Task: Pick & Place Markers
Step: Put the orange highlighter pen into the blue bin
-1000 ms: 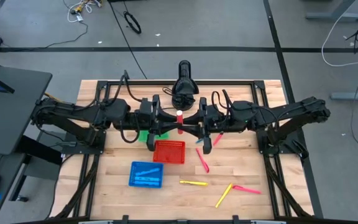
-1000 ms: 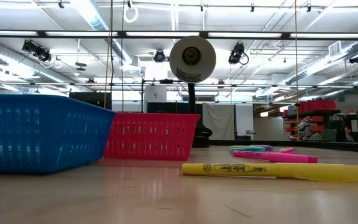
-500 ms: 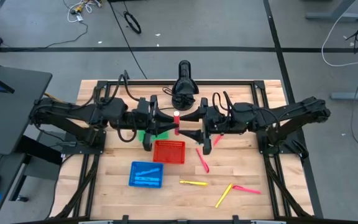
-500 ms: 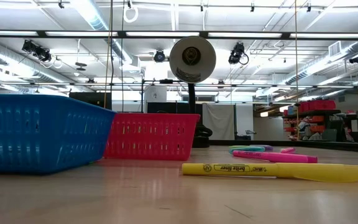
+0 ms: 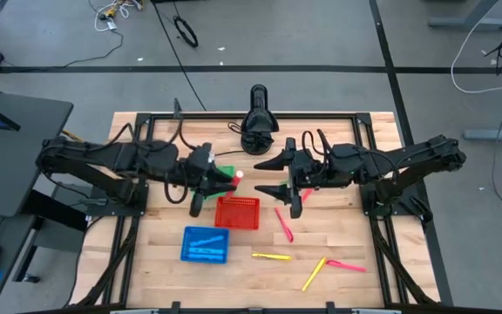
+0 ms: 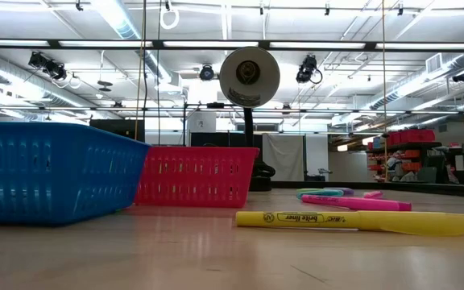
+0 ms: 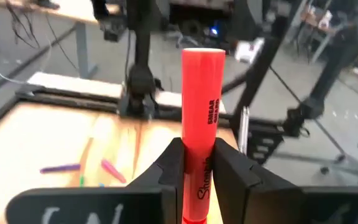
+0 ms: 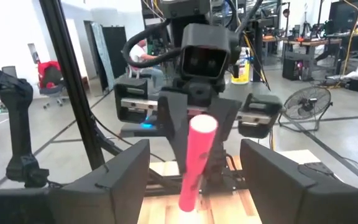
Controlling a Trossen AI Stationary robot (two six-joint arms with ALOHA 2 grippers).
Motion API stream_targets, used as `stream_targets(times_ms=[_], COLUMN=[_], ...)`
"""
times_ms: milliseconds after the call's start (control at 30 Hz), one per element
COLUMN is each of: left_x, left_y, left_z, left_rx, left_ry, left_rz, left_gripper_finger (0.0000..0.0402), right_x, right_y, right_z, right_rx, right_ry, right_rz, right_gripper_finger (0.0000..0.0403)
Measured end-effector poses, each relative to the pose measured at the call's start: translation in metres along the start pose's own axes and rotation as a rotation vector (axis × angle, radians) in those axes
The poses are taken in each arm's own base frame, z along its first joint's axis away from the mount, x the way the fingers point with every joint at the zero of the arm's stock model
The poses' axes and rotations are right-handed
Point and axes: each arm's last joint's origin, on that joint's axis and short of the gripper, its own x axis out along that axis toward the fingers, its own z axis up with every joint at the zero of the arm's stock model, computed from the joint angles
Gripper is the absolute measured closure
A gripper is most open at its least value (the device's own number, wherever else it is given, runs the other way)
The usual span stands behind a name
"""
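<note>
Left gripper (image 7: 196, 171): clamped on slim red plastic marker (image 7: 201, 118), long axis pointing out past fingertips.
Right gripper (image 5: 273, 177): fingers spread wide, empty, facing marker tip.
Square red plastic basket (image 5: 237, 212): just beside, below left gripper.

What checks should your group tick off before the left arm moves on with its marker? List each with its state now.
1. Left gripper clamped on the red marker: ok.
2. Right gripper open and off the marker: ok.
3. Marker upright between the fingers, not tilted: ok.
4. Red basket on the table, beside the left gripper: ok.
5. Red basket's contents: cannot tell.
6. Loose markers still on the table, such as the yellow one: not ok, more to collect.
</note>
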Motion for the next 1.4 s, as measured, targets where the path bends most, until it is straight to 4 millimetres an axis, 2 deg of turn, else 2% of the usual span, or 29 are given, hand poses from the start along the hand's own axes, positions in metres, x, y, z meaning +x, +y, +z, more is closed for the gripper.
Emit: stream_targets(times_ms=[233, 767, 1033, 1233, 1400], left_x=[-0.007, -0.027, -0.035, -0.018, 0.003], left_y=[-0.004, -0.016, -0.019, -0.025, -0.036], left_z=[-0.017, -0.056, -0.067, -0.085, -0.110], left_rx=[-0.044, -0.312, -0.306, -0.156, -0.035], left_ry=[0.186, 0.660, 0.809, 0.897, 1.021], left_rz=[-0.020, -0.085, -0.092, -0.027, 0.030], left_gripper_finger=[0.0340, 0.0340, 0.0340, 0.0340, 0.0340], right_x=[-0.001, -0.001, -0.001, -0.001, -0.001], right_y=[0.000, -0.002, -0.003, -0.003, -0.003], right_z=[0.001, 0.001, 0.002, 0.002, 0.003], right_rx=[-0.003, -0.039, -0.065, -0.063, -0.063], right_ry=[-0.004, -0.005, -0.005, -0.010, -0.016], right_rz=[0.000, -0.008, -0.010, -0.010, -0.011], right_gripper_finger=[0.0151, 0.0151, 0.0151, 0.0151, 0.0151])
